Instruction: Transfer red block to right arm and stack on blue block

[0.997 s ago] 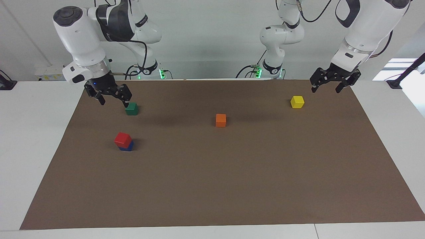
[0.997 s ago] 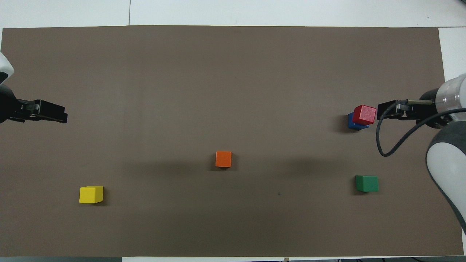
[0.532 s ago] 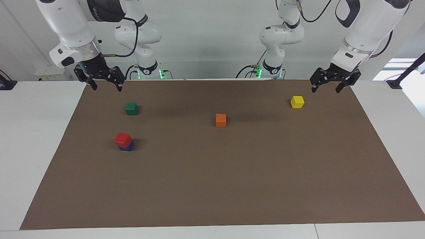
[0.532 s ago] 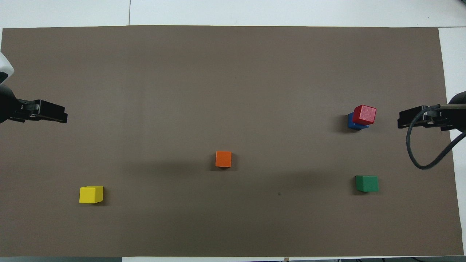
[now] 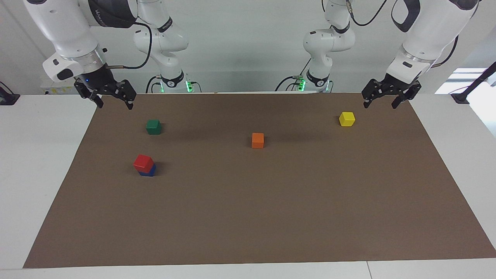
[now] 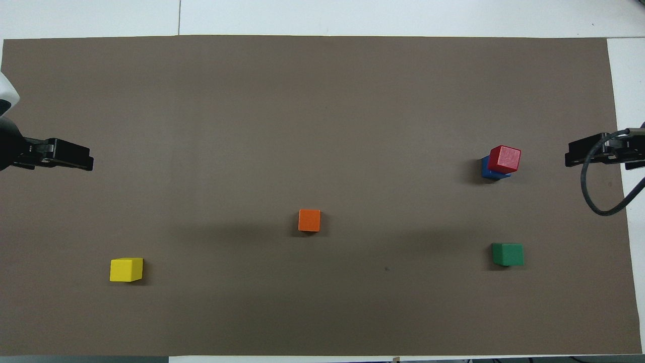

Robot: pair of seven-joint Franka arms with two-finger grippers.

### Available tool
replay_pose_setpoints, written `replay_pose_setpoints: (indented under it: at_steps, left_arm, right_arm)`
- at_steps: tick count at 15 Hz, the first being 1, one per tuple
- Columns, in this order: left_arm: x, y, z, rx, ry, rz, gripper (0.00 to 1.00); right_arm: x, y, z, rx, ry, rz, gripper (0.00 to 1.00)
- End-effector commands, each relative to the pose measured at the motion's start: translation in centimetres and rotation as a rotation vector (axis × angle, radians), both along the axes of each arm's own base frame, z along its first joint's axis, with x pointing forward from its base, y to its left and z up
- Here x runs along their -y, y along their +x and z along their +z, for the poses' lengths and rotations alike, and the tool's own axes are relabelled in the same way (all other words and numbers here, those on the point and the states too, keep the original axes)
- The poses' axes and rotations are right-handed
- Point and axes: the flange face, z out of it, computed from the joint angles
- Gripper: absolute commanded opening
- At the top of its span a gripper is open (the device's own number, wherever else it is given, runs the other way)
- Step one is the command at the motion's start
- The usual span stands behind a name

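The red block [image 5: 143,162] [image 6: 505,158] sits on top of the blue block [image 5: 149,171] [image 6: 488,171], slightly askew, on the brown mat toward the right arm's end of the table. My right gripper [image 5: 112,104] [image 6: 572,156] is open and empty, raised over the mat's edge at its own end, apart from the stack. My left gripper [image 5: 381,103] [image 6: 85,162] is open and empty, raised over the mat's edge at the left arm's end, where the arm waits.
A green cube [image 5: 154,126] [image 6: 508,253] lies nearer to the robots than the stack. An orange cube [image 5: 257,140] [image 6: 309,220] lies mid-mat. A yellow cube [image 5: 347,118] [image 6: 126,269] lies near the left gripper. The brown mat [image 5: 271,201] covers the white table.
My right gripper has risen and drawn back from near the stack toward the mat's edge at its own end. The stack and the left arm have not moved.
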Motion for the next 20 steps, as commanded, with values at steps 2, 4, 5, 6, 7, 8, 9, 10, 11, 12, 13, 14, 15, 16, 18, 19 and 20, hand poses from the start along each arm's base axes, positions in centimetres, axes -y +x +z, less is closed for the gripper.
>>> replay_pose_setpoints:
  at_steps: [2,4,5,6,7,8,9,10,11,12,13,14,15,16,18,19,20]
  left_arm:
    - [-0.2,-0.9,0.1,0.006,-0.009,0.001,1.00]
    - [-0.2,-0.9,0.1,0.006,-0.009,0.001,1.00]
    - [-0.2,-0.9,0.1,0.006,-0.009,0.001,1.00]
    - [-0.2,-0.9,0.1,0.006,-0.009,0.001,1.00]
    - [-0.2,-0.9,0.1,0.006,-0.009,0.001,1.00]
    - [-0.2,-0.9,0.1,0.006,-0.009,0.001,1.00]
    - [-0.2,-0.9,0.1,0.006,-0.009,0.001,1.00]
    - [-0.2,-0.9,0.1,0.006,-0.009,0.001,1.00]
    - [-0.2,-0.9,0.1,0.006,-0.009,0.001,1.00]
    - [-0.2,-0.9,0.1,0.006,-0.009,0.001,1.00]
    - [-0.2,-0.9,0.1,0.006,-0.009,0.001,1.00]
    - [-0.2,-0.9,0.1,0.006,-0.009,0.001,1.00]
    - [-0.2,-0.9,0.1,0.005,-0.008,0.001,1.00]
    - [-0.2,-0.9,0.1,0.006,-0.009,0.001,1.00]
    - [-0.2,-0.9,0.1,0.006,-0.009,0.001,1.00]
    - [-0.2,-0.9,0.1,0.006,-0.009,0.001,1.00]
    - [-0.2,-0.9,0.1,0.006,-0.009,0.001,1.00]
  right_arm:
    - [1.4,0.7,0.2,0.023,-0.011,0.028,1.00]
    - [1.5,0.6,0.3,0.021,-0.009,0.027,1.00]
    - [1.6,0.7,0.3,0.023,-0.008,0.026,1.00]
    - [1.7,0.6,0.4,0.023,-0.006,0.024,1.00]
    - [2.1,0.6,0.4,0.024,-0.008,0.017,1.00]
    - [2.6,0.5,0.4,0.023,-0.003,0.006,1.00]
    - [3.4,0.5,0.4,0.023,-0.002,-0.008,1.00]
    - [3.5,0.5,0.4,0.023,-0.004,-0.010,1.00]
    - [3.5,0.4,0.4,0.022,-0.003,-0.011,1.00]
    - [3.4,0.4,0.4,0.020,-0.004,-0.010,1.00]
    - [3.3,0.3,0.5,0.020,-0.002,-0.007,1.00]
    - [3.3,0.3,0.4,0.016,-0.002,-0.008,1.00]
    - [3.2,0.3,0.4,0.017,-0.002,-0.008,1.00]
    - [3.2,0.3,0.4,0.017,-0.002,-0.010,1.00]
    - [3.2,0.3,0.3,0.013,-0.001,-0.012,1.00]
    - [3.2,0.2,0.2,0.011,-0.001,-0.012,1.00]
    - [3.2,0.1,0.1,0.008,-0.003,-0.013,1.00]
